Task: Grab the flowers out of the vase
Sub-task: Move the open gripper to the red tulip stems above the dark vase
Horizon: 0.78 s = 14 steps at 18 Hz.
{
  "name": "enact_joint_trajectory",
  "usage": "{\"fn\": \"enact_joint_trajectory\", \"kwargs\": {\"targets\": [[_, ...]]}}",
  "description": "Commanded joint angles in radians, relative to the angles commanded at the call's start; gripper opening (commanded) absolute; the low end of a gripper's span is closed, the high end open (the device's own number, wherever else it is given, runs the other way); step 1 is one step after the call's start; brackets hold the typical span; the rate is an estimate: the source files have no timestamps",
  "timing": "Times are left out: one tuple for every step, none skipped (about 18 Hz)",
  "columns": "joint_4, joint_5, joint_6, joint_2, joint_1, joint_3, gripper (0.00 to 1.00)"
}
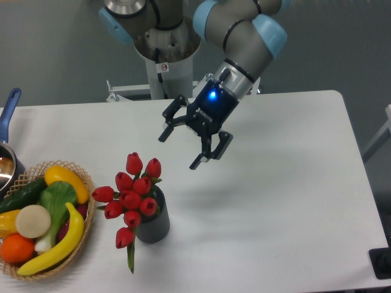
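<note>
On the white table [275, 201], toward its near left, a wicker basket [85, 235] of fruit is seen, and just to its right the ribbed grey vase [153, 226] is stood, with the flowers [131, 195] spilling from it, one bud drooping down the vase's left side. Above and to the right of the bunch, well apart, the gripper [186, 143] is held with its jaws spread wide and empty. If only the buds are pinched rather than the stems, a slip is likely; the light vase could also be dragged up or tipped toward the basket.
</note>
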Motion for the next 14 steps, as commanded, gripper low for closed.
{"fn": "enact_joint_trajectory", "kwargs": {"targets": [[0.008,-0.009,0.002,-0.009,-0.002,0.002,1.0],[0.03,-0.014,0.002,-0.023,-0.005,0.003,1.0],[0.06,-0.014,0.0,-0.044,-0.015,0.006,1.0],[0.084,-0.014,0.002,-0.061,-0.029,0.011,1.0],[0.097,-0.014,0.0,-0.075,-0.035,0.02,1.0],[0.1,-0.014,0.0,-0.086,-0.038,0.032,1.0],[0.098,-0.014,0.0,-0.094,-0.043,0.044,1.0],[0.098,-0.012,-0.002,-0.097,-0.051,0.051,1.0],[0.1,-0.014,-0.002,-0.109,-0.055,0.06,1.0],[0.1,-0.014,-0.003,-0.117,-0.06,0.071,1.0],[0.1,-0.014,-0.008,-0.12,-0.061,0.081,1.0],[0.1,-0.014,-0.012,-0.132,-0.063,0.092,1.0],[0.1,-0.014,-0.02,-0.14,-0.071,0.101,1.0],[0.1,-0.012,-0.02,-0.144,-0.072,0.101,1.0]]}}
